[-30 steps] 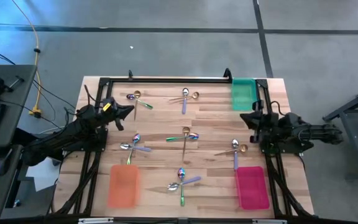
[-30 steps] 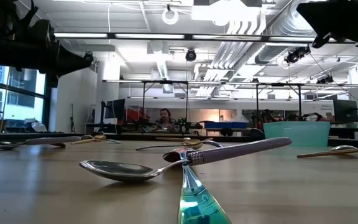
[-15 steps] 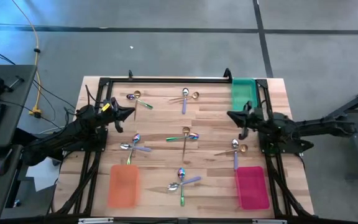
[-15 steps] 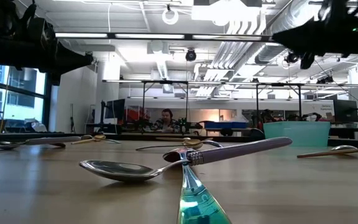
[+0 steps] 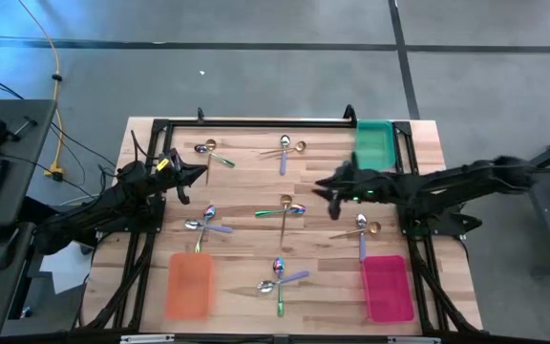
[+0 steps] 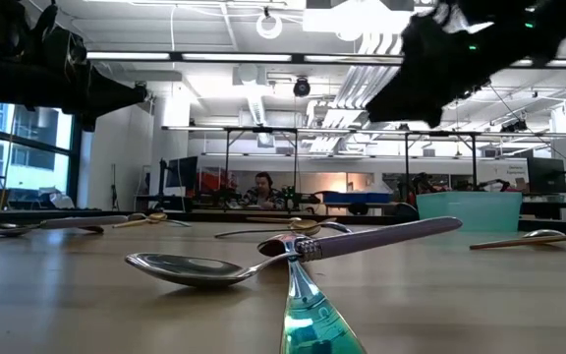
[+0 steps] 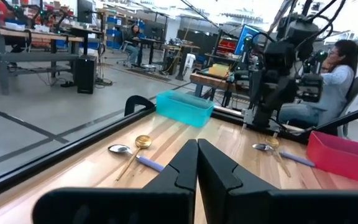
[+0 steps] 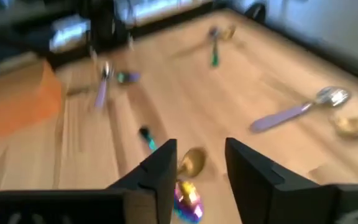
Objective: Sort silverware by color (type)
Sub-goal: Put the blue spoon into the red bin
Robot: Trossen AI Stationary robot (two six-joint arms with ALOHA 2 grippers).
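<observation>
- The spoons (image 5: pixel 285 212) lie scattered in small crossed clusters over the table (image 5: pixel 246 191); none is in a tray yet.
- Just ahead of and below the right gripper (image 8: pixel 194 163) sits the centre cluster: a gold spoon (image 8: pixel 191 163) between its fingers (image 8: pixel 160 171) and a rainbow spoon (image 8: pixel 188 202) beside it.
- These spoons look light, stiff, thin and slick, lying flat on the wood; I judge a pinch across the narrow handle, clear of the crossing neighbour, the surest hold, since the bowl would slip.
- The right gripper's fingers stand apart with nothing between the pads.
- The left gripper (image 7: pixel 197 165) waits at the table's left edge, its fingers pressed together and empty.
- Against a second ago, the right arm has stretched from the right edge toward the table's middle and its fingers have parted; the spoons have not moved.
</observation>
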